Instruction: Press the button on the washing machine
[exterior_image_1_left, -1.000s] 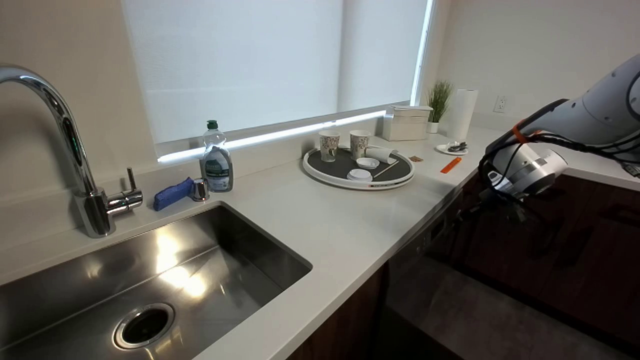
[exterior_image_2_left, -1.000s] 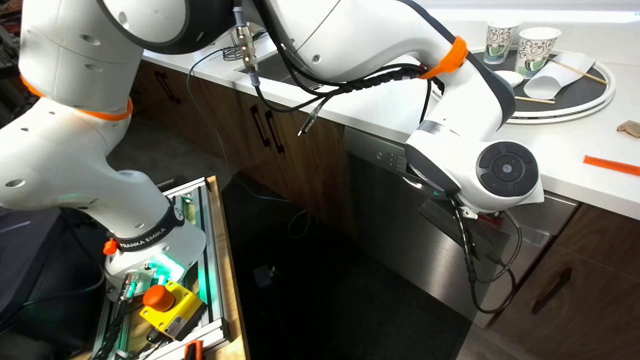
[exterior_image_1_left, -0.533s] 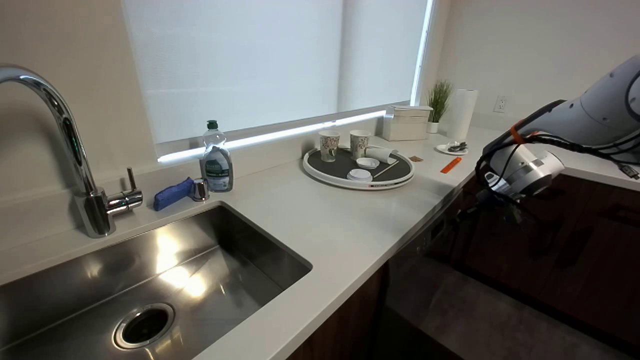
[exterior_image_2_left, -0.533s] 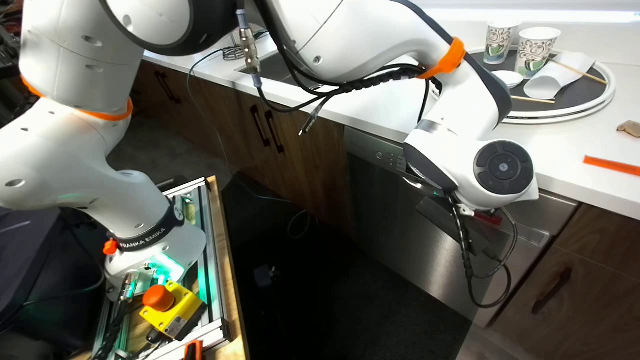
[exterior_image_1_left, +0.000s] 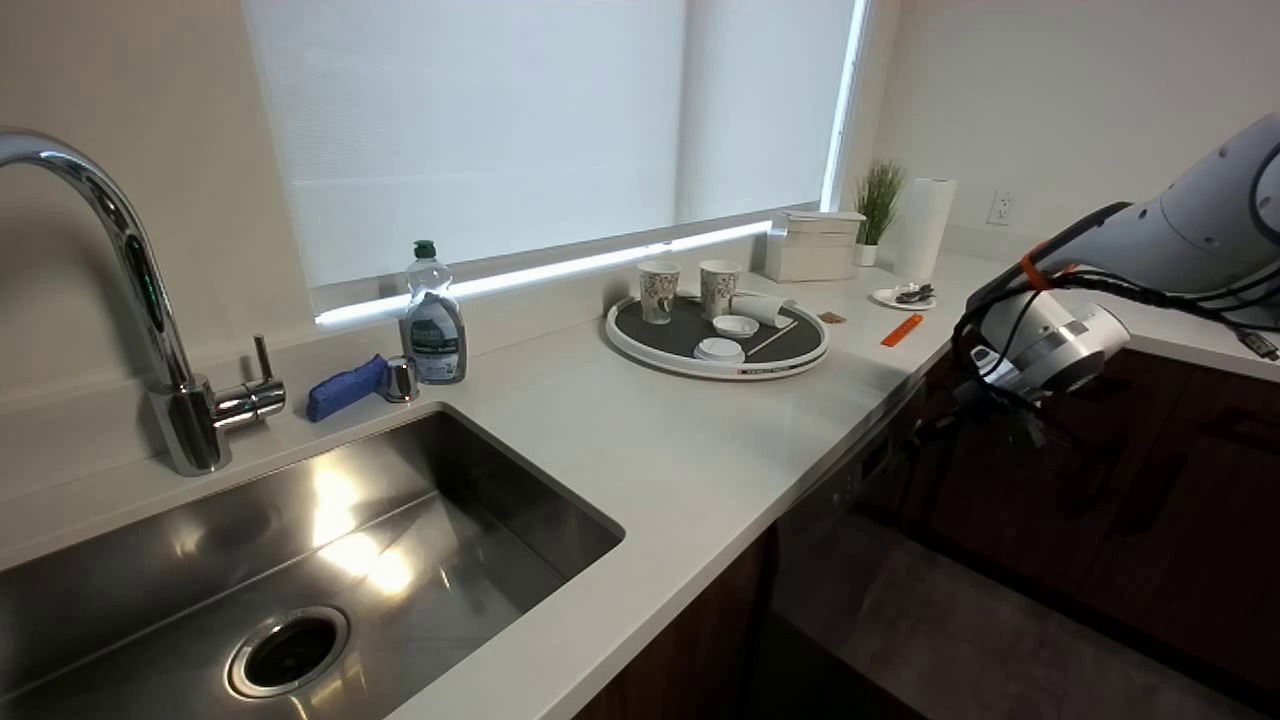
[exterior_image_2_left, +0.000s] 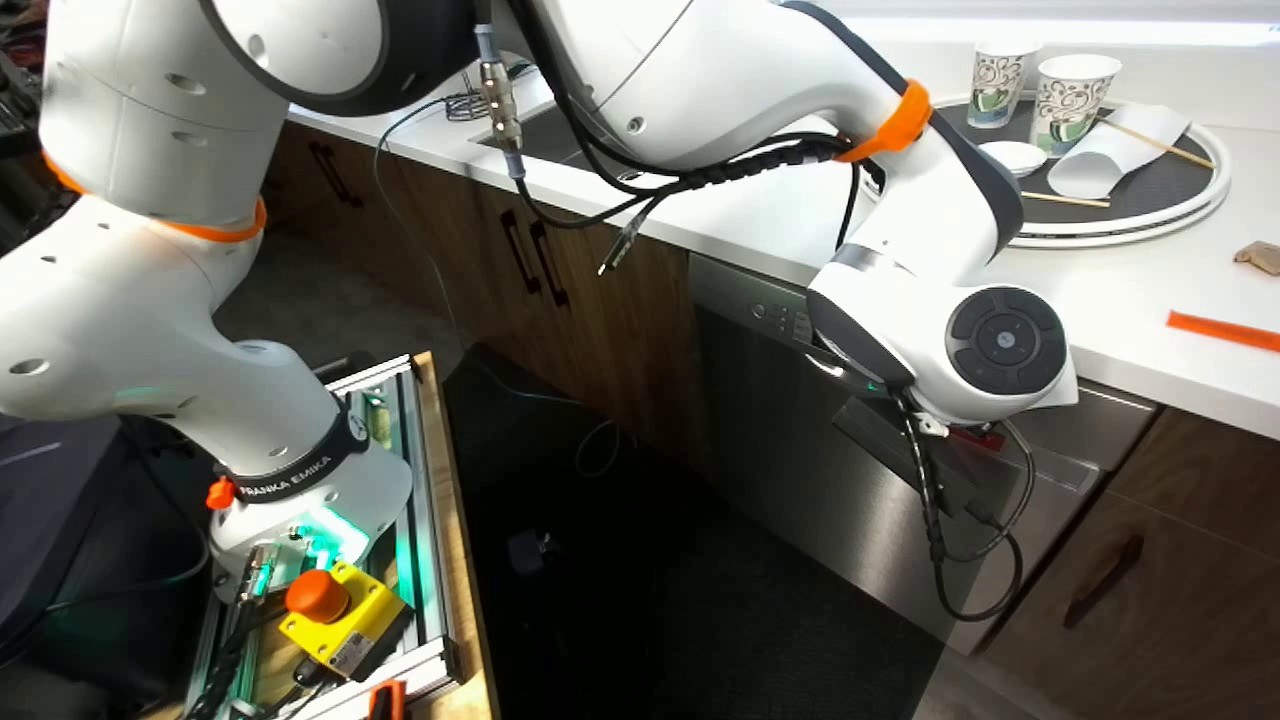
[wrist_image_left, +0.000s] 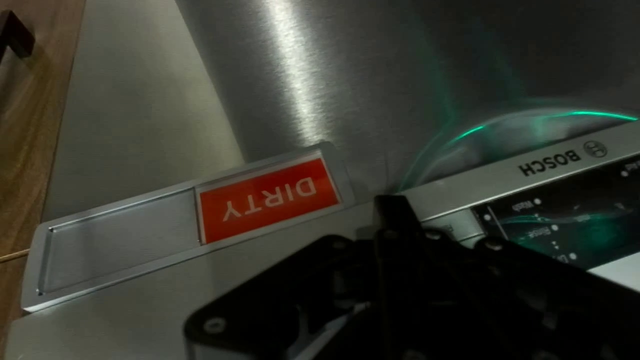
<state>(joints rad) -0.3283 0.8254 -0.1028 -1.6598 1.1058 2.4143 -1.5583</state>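
The dishwasher is a built-in Bosch appliance with a flat, dark steel front under the counter. It fills most of the wrist view and looks dark in an exterior view. A silvery button lies beside its black display in the wrist view, partly covered by my gripper. More small buttons sit at the panel's left. My gripper is shut and empty, its tips together in front of the panel between the DIRTY sign and the button. Whether they touch cannot be told. The wrist hides it in an exterior view.
The DIRTY sign is on the front, left of the tips in the wrist view. The white counter overhangs above and bears a round tray with cups. A wooden cabinet adjoins. Cables hang from the wrist.
Compared with a second ago, the wrist has shifted slightly left in both exterior views. In the last half second it is almost still. The appliance looks the same.
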